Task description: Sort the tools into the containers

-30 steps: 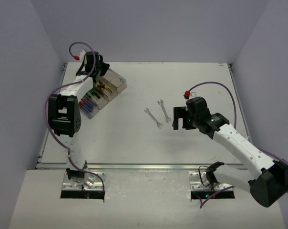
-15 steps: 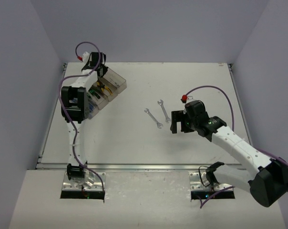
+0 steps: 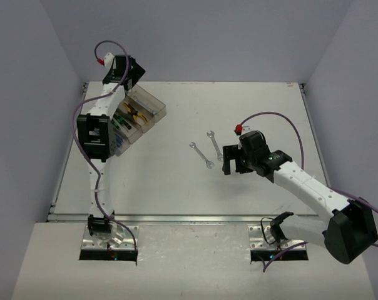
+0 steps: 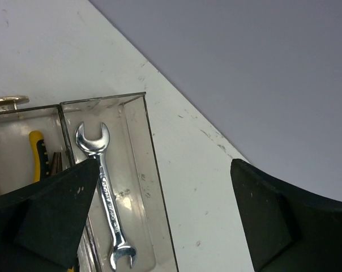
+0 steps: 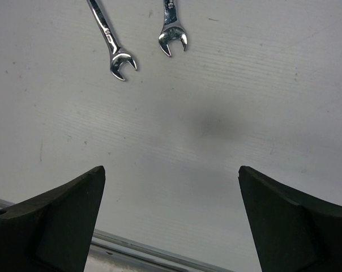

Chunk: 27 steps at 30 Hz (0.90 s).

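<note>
Found the left fingers [image 4: 46,221] spread wide, gripping nothing, above the clear bins [image 3: 153,107] at the counter's [image 3: 176,187] far-left corner. Saw a silver double-ended wrench [image 4: 106,192] flat in the end compartment, next to yellow-handled pliers [image 4: 36,150]; could not read its stamped shank. Found mid-counter a loose silver wrench [image 3: 201,154] and a second loose wrench [image 3: 214,145], apart. Found the right fingers [image 5: 58,221] spread, empty, just beside them.

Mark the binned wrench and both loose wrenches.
binned wrench [image 4: 106,194], left wrist view, mid-shaft.
left loose wrench [image 3: 201,155], top view, mid-shaft.
right loose wrench [image 3: 214,145], top view, mid-shaft.
</note>
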### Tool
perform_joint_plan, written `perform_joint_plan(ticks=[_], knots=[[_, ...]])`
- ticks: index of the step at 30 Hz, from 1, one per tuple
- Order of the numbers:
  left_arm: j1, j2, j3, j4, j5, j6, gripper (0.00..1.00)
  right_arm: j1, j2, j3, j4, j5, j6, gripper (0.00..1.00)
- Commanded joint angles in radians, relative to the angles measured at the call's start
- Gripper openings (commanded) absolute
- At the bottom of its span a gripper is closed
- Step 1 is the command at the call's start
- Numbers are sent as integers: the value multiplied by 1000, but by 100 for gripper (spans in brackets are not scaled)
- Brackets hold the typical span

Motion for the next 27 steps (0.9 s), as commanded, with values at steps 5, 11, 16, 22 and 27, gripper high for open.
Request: perform_joint_plan(ticks=[5,11,16,22,27], knots=[[2,-526,-432,47,220,72,100,-1,202,101,56,14,4,99],[-117,-1025,-1141,256,428,110,100,-5,537,366,-25,43,-91,88],[-242,-1374,-1318,132,362,170,100,-58,812,665,-165,-40,-160,80],[-245,-1605,-1299,-135,375,284,100,-61,1041,961,-316,-6,-223,58],[-243,-1699,-1255,-290,354,399,100,-65,1126,1024,-355,-23,-235,45]])
